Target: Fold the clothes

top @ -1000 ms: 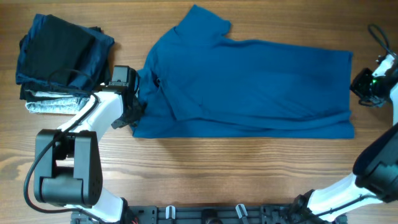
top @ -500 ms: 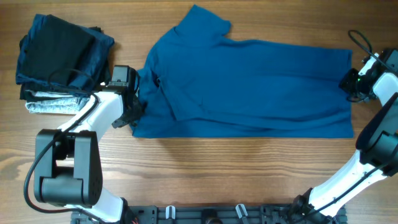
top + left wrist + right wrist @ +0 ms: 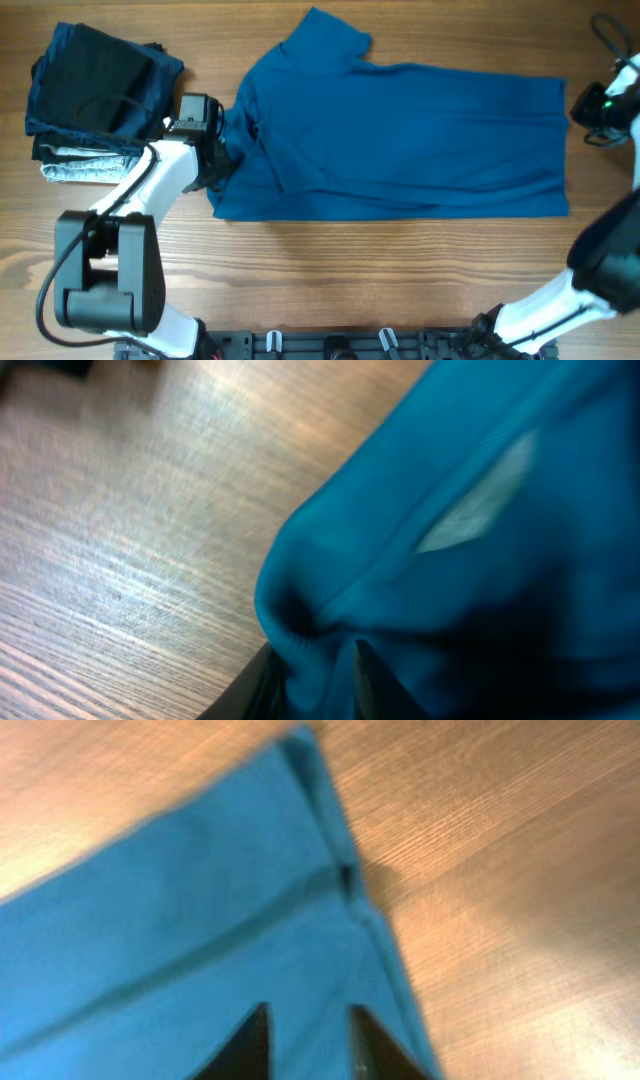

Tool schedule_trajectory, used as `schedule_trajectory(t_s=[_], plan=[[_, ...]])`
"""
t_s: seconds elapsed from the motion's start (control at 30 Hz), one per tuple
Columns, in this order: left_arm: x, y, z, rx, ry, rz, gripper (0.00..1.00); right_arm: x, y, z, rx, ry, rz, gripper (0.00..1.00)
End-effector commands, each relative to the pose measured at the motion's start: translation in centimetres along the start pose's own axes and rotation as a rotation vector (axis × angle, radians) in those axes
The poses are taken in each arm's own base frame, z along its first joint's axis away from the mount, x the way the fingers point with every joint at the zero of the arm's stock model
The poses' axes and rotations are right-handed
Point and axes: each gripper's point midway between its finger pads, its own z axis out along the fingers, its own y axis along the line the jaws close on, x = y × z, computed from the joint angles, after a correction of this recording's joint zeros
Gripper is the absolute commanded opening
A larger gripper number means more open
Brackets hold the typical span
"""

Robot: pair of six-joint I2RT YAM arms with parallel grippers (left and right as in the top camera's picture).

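Observation:
The clothes, a medium-blue polo shirt [image 3: 400, 130], lie flat across the table, collar end to the left and hem to the right. One sleeve [image 3: 330, 35] points to the far edge. My left gripper [image 3: 218, 168] sits at the shirt's left edge near the collar. In the left wrist view its fingers are slightly apart at a bunched fold of the blue knit [image 3: 480, 540]. My right gripper [image 3: 583, 106] hovers just off the hem's far right corner. In the right wrist view its [image 3: 310, 1040] fingertips stand apart above the fabric [image 3: 180, 920], with nothing pinched between them.
A stack of folded dark navy, black and grey garments [image 3: 95, 90] lies at the back left, close to my left arm. Bare wooden table [image 3: 330, 270] runs along the front. A black cable [image 3: 610, 30] loops at the far right.
My right gripper reached in to the hem, opened, and has drawn back to the right and farther from the front. My left gripper has shifted slightly away from the front, still on the fabric.

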Motion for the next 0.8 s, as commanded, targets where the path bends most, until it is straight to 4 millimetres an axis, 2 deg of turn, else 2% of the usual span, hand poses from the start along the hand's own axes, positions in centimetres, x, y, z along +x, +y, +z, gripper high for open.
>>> schedule_trajectory(t_s=[0.0, 0.03, 0.07, 0.13, 0.27, 0.33, 0.43, 0.53, 0.63, 0.67, 0.7, 0.73, 0.77], plan=[[-4.1, -3.6, -6.3, 0.137, -0.175, 0.023, 0.28, -0.5, 5.8, -7.2, -0.174, -0.078, -0.11, 0.19], [-4.5, -3.9, -7.3, 0.155, -0.2, 0.021, 0.3, 0.1, 7.0, -8.2, -0.195, -0.073, -0.155, 0.19], [-5.1, -4.4, -8.7, 0.186, -0.231, 0.017, 0.32, 1.7, 9.3, -9.4, -0.224, -0.047, -0.243, 0.18], [-5.4, -4.6, -10.0, 0.219, -0.254, -0.008, 0.38, 3.8, 12.5, -9.9, -0.267, -0.004, -0.365, 0.18], [-5.6, -4.2, -10.3, 0.221, -0.258, -0.035, 0.4, 10.2, 19.8, -9.4, -0.368, 0.127, -0.616, 0.13], [-6.0, -3.5, -10.1, 0.211, -0.261, -0.077, 0.35, 14.7, 23.7, -9.0, -0.424, 0.197, -0.772, 0.1], [-7.0, -1.6, -9.8, 0.193, -0.265, -0.151, 0.33, 20.5, 27.2, -8.3, -0.449, 0.272, -0.938, 0.1], [-8.5, 1.7, -9.3, 0.156, -0.273, -0.239, 0.35, 25.6, 28.8, -6.7, -0.455, 0.339, -1.052, 0.15], [-9.3, 3.6, -9.0, 0.137, -0.278, -0.29, 0.38, 30.1, 29.6, -5.1, -0.475, 0.397, -1.183, 0.34], [-9.5, 4.2, -9.0, 0.131, -0.279, -0.305, 0.39, 31.3, 30.0, -4.6, -0.483, 0.418, -1.227, 0.5], [-9.6, 4.7, -8.9, 0.126, -0.28, -0.316, 0.41, 32.1, 30.2, -4.4, -0.484, 0.431, -1.235, 0.85], [-9.8, 5.1, -8.9, 0.121, -0.282, -0.328, 0.42, 32.2, 30.9, -4.2, -0.492, 0.412, -1.248, 0.87], [-9.9, 5.3, -8.8, 0.12, -0.284, -0.333, 0.42, 32.3, 31.3, -4.2, -0.508, 0.403, -1.251, 0.83]])
